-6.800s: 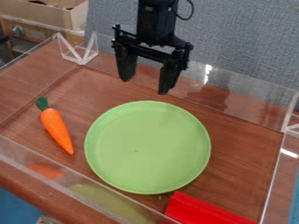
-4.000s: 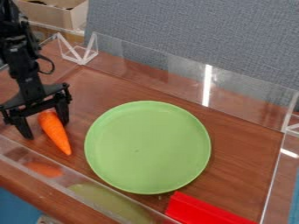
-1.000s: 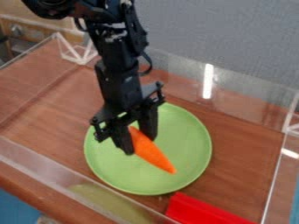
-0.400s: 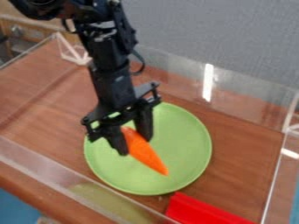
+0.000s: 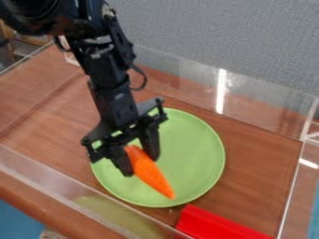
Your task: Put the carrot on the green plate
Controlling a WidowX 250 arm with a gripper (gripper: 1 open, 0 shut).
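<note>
Gripping the carrot (image 5: 149,174) near its stem end, the claw (image 5: 129,159) hangs over the left part of the green plate (image 5: 200,149), its dark fingers (image 5: 157,140) pointing steeply down and closed on the orange body. The carrot slants from the claw toward the lower right, its tapered tip reaching out over the front portion of the plate; whether that tip touches the plate surface cannot be told from this view. The stem top is hidden between the fingers.

The black arm (image 5: 103,65) comes in from the upper left and crosses over the back left of the plate, covering part of the plate's rim there.

The plate lies flat on the brown wooden bench (image 5: 50,103), roughly in the middle of it. A clear plastic wall (image 5: 237,89) runs around the bench, with its front edge low across the bottom of the view. Just beyond the plate's front right rim lies a flat red block (image 5: 230,225), close to the plate but apart from it. Cardboard boxes (image 5: 50,14) stand behind the bench at the upper left.
</note>
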